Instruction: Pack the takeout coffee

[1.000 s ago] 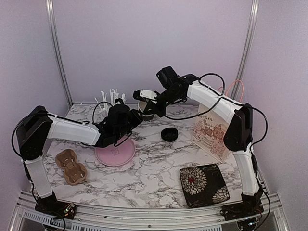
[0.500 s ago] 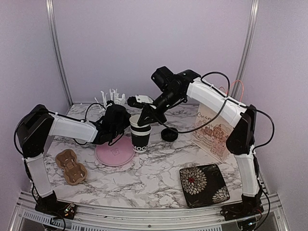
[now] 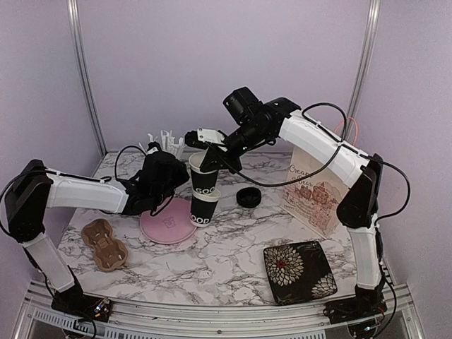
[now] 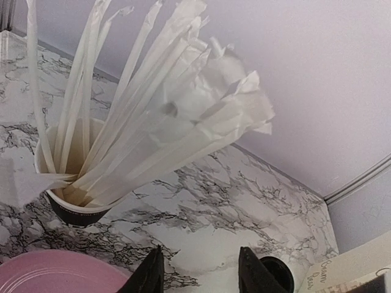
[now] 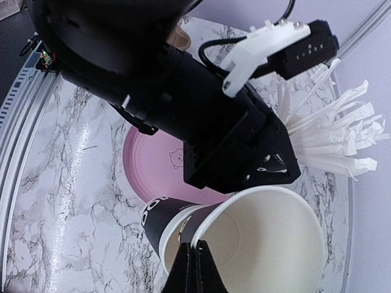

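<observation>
Two black paper cups with white print are stacked just right of the pink plate. The lower cup hangs tilted above the marble. The upper cup is tilted, with its base in the lower cup's mouth. My right gripper is shut on the upper cup's rim; its wrist view shows the gripper pinching the pale-lined upper cup above the lower cup. My left gripper is open and empty just left of the cups, as its own view shows. One black lid lies right of the cups. No second lid shows.
A black cup of white paper-wrapped sticks stands at the back, close ahead of the left gripper in the left wrist view. A brown pulp carrier lies front left. A printed paper bag stands right, with a floral square plate in front of it.
The stacked cups were between both grippers and now hang from the right one. My left gripper let go and drew back left. My right gripper has raised and tilted the upper cup.
</observation>
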Robot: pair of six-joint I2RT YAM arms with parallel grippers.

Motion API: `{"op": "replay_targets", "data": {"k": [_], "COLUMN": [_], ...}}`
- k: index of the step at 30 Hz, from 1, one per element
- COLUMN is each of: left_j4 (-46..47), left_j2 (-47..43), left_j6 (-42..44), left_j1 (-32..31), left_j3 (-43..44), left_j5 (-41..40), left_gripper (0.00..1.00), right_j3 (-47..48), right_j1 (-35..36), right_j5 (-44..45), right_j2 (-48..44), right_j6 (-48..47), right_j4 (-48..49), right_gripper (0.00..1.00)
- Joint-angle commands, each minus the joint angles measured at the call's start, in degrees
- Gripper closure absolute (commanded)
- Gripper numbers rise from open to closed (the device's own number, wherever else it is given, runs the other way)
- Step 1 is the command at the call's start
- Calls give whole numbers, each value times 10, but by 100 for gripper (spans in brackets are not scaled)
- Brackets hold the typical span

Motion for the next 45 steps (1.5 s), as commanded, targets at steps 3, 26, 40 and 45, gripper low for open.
{"op": "replay_targets", "data": {"k": [3, 26, 40, 45], "left_j4": [-6, -59, -63, -67], "left_j2": [-90, -272, -296, -302], "left_j6": [54, 75, 69, 68], "left_j1": [-6, -6, -6, -6], "left_j3": [-32, -152, -174, -179], "left_j5": [-27, -27, -30, -31], "left_gripper": [53, 50, 50, 50], "right_j3": [-2, -38, -30, -35], "right_j1": [-4, -4, -1, 0], "right_j5": [30, 125, 115, 173], "right_j2": [11, 25, 51, 55], "right_j6": [15, 21, 26, 34], "right_j4": [30, 39, 17, 56], "right_gripper": [100, 100, 100, 100]}}
